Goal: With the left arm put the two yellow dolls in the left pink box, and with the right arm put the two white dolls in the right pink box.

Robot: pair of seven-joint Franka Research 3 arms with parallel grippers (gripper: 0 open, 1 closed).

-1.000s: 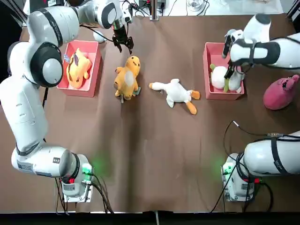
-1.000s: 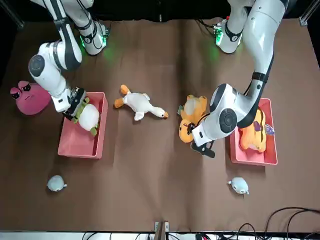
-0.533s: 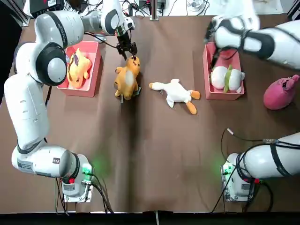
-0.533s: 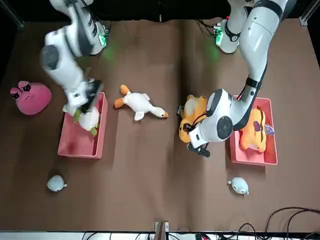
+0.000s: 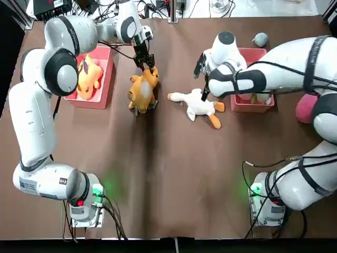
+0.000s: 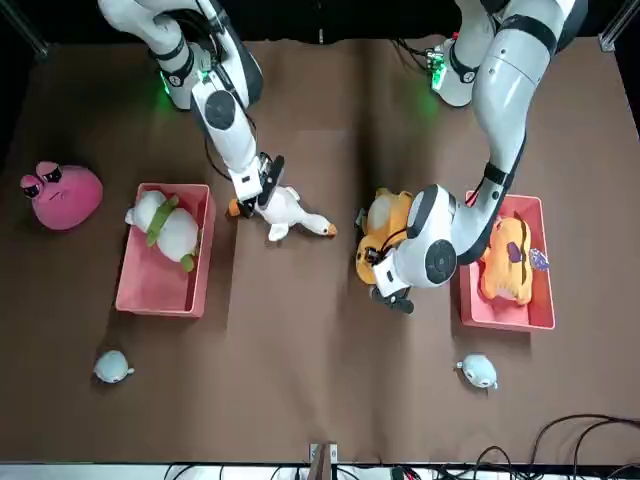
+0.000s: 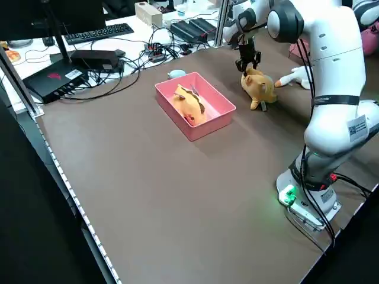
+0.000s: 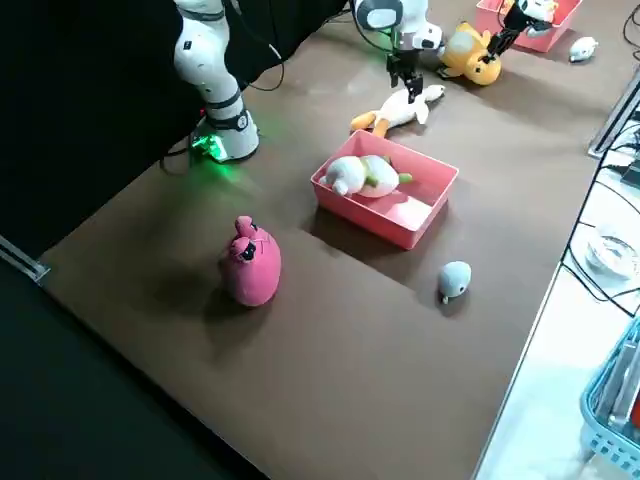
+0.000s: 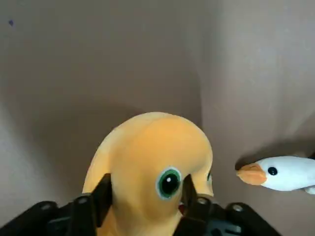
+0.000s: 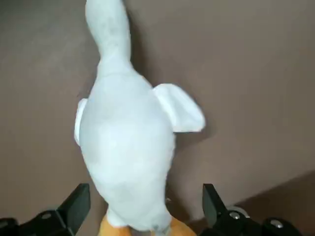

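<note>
Right gripper [image 5: 202, 79] gone from the right pink box [image 5: 236, 103], white doll [image 6: 165, 228] left inside; now fingers spread over the goose [image 5: 197, 104] beside it. Left gripper [image 5: 147, 60] lowered, closed on the yellow doll's [image 5: 143, 89] head. Goose grasp pending.

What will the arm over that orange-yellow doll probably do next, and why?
Probably lift it. The left hand straddles the head of the yellow doll with its fingers either side, already squeezing. The doll lies on the table beside the left pink box, which already holds one.
</note>
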